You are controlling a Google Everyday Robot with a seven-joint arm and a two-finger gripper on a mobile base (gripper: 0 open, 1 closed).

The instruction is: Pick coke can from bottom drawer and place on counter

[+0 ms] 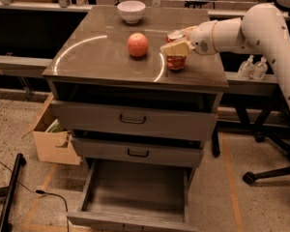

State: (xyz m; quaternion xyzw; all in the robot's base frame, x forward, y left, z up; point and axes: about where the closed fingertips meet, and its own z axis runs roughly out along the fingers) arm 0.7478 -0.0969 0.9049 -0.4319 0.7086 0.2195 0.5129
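The coke can [175, 61] stands upright on the counter [96, 52], near its right front edge. My gripper [177, 41] reaches in from the right on the white arm, its fingers on either side of the can's upper part and opening. The near fingertip [172, 48] covers part of the can's side. The bottom drawer [135, 190] is pulled out at the foot of the cabinet, and its grey floor is bare.
An orange-red apple [137, 44] sits mid-counter, left of the can. A white bowl [131, 10] stands at the back edge. The two upper drawers [133, 121] are shut. A cardboard box [50, 139] sits on the floor left of the cabinet, and chair wheels [251, 177] are to the right.
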